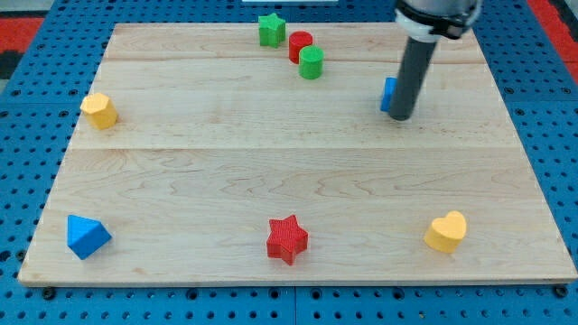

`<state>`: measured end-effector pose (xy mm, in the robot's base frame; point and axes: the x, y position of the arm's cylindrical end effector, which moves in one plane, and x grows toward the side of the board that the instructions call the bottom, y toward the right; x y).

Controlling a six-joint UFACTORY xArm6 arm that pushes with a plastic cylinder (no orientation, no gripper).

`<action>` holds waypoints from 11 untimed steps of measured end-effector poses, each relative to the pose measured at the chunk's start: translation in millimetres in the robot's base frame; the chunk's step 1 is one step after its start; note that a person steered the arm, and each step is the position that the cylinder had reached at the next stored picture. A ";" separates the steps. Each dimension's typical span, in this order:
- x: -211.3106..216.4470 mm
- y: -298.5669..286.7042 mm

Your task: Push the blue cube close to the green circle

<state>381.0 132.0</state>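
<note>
The blue cube (388,94) lies on the wooden board (226,171) at the view's upper right, mostly hidden behind my rod. My tip (403,116) touches the board right against the cube's right side. The green circle (312,63) stands to the view's left of the cube, near the top edge, about a fifth of the board's width away from it.
A red cylinder (300,45) touches the green circle's upper left, and a green star (271,29) sits beyond it. A yellow block (99,110) is at the left, a blue triangle (87,236) bottom left, a red star (287,239) bottom middle, a yellow heart (447,231) bottom right.
</note>
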 end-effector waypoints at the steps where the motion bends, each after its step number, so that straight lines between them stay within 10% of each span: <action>1: -12.5 4.0; 5: -52.3 57.6; 8: -108.5 -85.9; 11: -112.3 -93.9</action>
<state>268.7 38.1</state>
